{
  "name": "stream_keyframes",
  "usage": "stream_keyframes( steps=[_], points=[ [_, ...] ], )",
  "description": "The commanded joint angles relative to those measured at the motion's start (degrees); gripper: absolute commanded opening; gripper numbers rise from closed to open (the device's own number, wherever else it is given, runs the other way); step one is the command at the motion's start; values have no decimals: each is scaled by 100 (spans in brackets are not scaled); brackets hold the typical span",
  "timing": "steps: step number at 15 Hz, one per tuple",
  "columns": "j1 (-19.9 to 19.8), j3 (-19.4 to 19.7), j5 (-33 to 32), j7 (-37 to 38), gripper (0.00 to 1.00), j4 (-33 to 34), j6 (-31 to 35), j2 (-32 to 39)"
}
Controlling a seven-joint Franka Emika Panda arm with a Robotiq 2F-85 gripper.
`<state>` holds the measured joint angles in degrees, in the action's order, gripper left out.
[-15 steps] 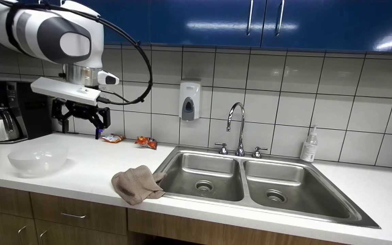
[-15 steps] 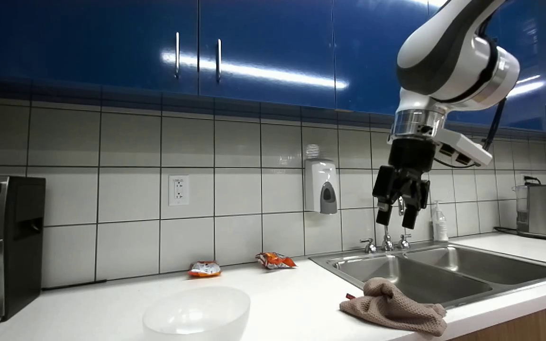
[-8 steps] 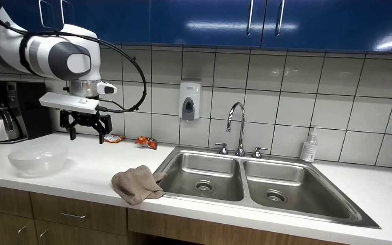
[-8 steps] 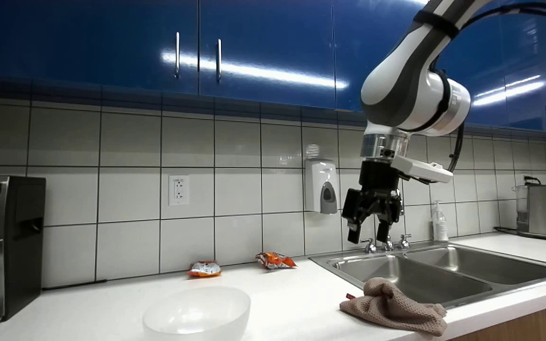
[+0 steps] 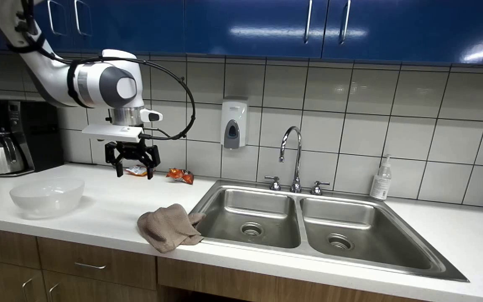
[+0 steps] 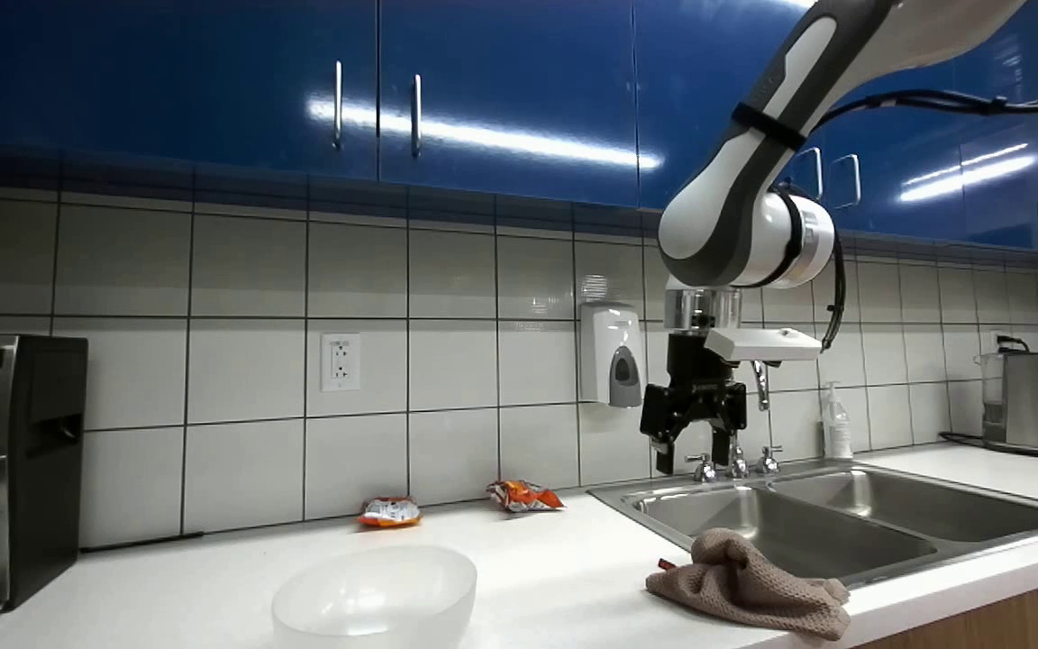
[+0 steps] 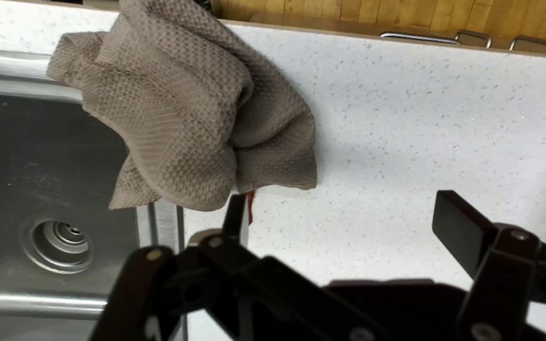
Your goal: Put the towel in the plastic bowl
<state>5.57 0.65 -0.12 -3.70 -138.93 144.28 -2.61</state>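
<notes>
The brown towel [image 5: 169,228] lies crumpled on the counter by the sink's near corner, partly over the sink rim; it also shows in an exterior view [image 6: 753,590]. In the wrist view the towel [image 7: 173,109] is at the upper left, with a small red tag at its edge. The translucent plastic bowl [image 5: 46,197] stands upright on the counter, also in an exterior view [image 6: 375,599]; it is out of the wrist view. My gripper [image 5: 135,174] is open, empty and pointing down, well above the counter [image 6: 693,458]. In the wrist view, the fingers [image 7: 341,213] frame bare counter beside the towel.
A double steel sink [image 5: 300,247] with a faucet [image 5: 296,159] is beside the towel. Two orange snack packets [image 6: 523,496] [image 6: 390,512] lie by the wall. A coffee maker [image 5: 19,138], a soap dispenser [image 5: 234,123] and a pump bottle [image 5: 381,180] are at the back.
The arm has moved lower and toward the sink side in an exterior view, and its gripper has turned somewhat. The gripper stays open. The towel and bowl have not moved.
</notes>
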Motion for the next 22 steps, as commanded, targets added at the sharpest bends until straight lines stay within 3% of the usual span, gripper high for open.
stream_keyframes(
  steps=[1, 8, 22],
  points=[
    [-249, -48, -363, 511, 100, 508, -451, 324],
    [-466, 111, -667, 998, 100, 796, -762, 782],
    [-457, 300, -554, 1038, 100, 1378, -648, 2054]
  ],
)
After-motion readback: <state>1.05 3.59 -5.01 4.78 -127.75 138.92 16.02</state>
